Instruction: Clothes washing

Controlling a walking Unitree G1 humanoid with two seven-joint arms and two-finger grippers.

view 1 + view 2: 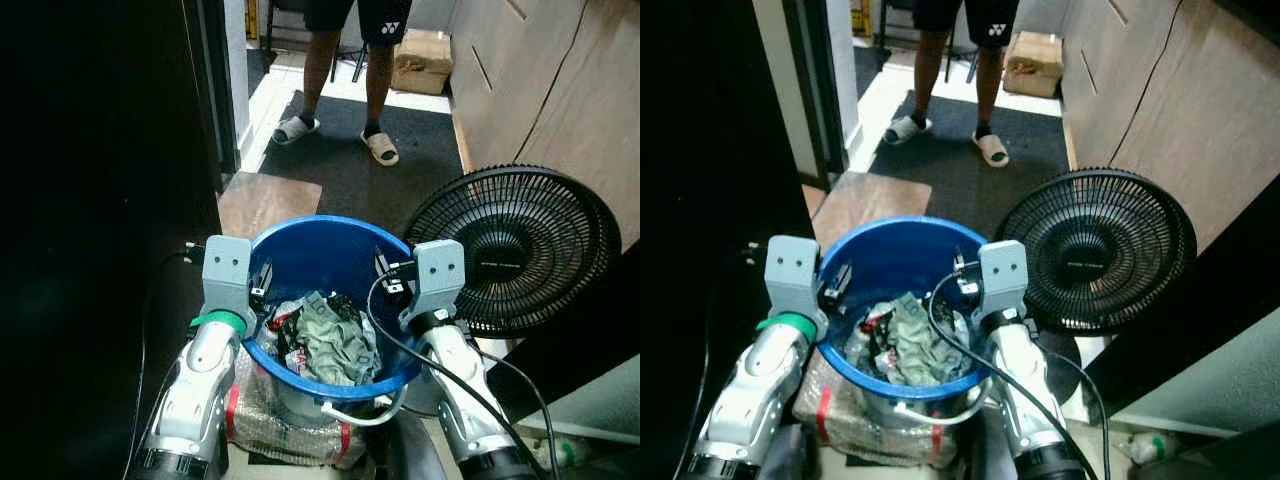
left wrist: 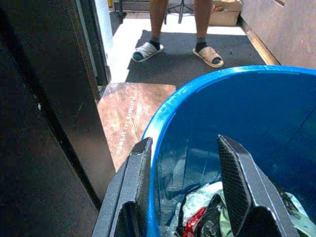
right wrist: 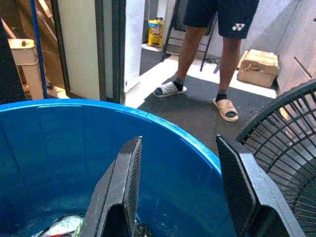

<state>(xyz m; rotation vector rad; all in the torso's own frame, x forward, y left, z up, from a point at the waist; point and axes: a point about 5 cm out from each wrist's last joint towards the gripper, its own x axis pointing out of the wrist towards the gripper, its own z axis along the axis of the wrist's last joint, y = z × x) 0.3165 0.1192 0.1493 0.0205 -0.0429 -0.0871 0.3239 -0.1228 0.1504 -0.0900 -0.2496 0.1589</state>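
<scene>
Task thing: a round blue plastic tub [image 1: 330, 255] sits low in front of the robot, between its two arms, with a crumpled heap of grey-green, white and red clothes [image 1: 330, 340] in the bottom.
Left hand: the left hand [image 2: 185, 190] straddles the tub's near-left rim, one black finger outside the wall and one inside, set wide with a clear gap to the plastic.
Right hand: the right hand [image 3: 180, 190] straddles the rim on the right side in the same way, fingers wide and not pinching.
Step in hand: most likely taking hold of the tub by both sides to lift or carry it to the washing.
Doing it well: close both hands on the rim together and at matching height, so the tub rises level; a lopsided grip would likely tip the clothes toward one wall. The thin rim may flex, so a firm, deep bite seems wise.
Underneath: the tub appears to rest on a clear-wrapped bundle with red tape [image 1: 280, 425]; a white curved handle [image 1: 360, 412] shows at its near edge.
Floor: a brown mat [image 1: 268, 203] and a dark carpet [image 1: 380, 175] lie ahead.
Room: a black round-caged electric fan [image 1: 515, 250] stands just beside the tub on the right; a person in dark shorts and sandals [image 1: 345, 70] stands well apart ahead, near a cardboard box [image 1: 422, 62].
Risk: the fan is close enough to catch the right arm's cable.
</scene>
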